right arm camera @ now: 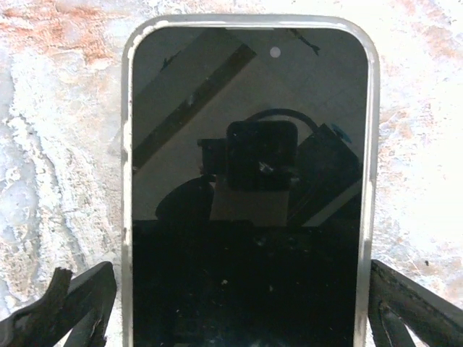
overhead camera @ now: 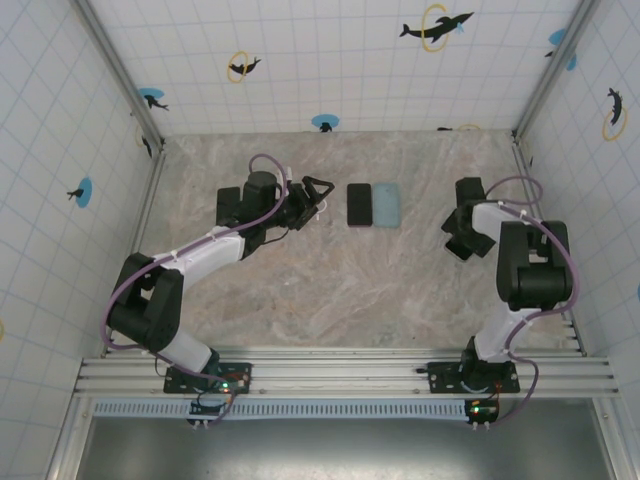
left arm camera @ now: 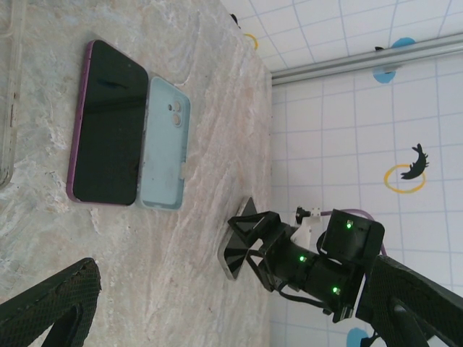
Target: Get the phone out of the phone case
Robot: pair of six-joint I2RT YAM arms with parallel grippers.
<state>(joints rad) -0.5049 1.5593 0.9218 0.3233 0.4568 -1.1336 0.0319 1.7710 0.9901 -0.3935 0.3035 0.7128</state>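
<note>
Marble-patterned tabletop [overhead camera: 330, 290], dark-screened phone in clear grey-rimmed case [right arm camera: 249, 144] lying flat, right of pale blue empty case [overhead camera: 387, 204], right gripper [right arm camera: 242, 278] fingers spread astride phone, left gripper [overhead camera: 318, 192] open, left of blue case.

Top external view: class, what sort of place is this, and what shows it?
Likely a robot test cell: left arm and right arm bolted to a metal rail, tiled walls, dolphin stickers.

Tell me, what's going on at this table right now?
The right claw straddles a cased phone lying screen up on the marble table, a finger at each long edge, apparently not gripping yet. The left claw hangs open near a purple-edged phone and an empty pale blue case lying side by side.
</note>
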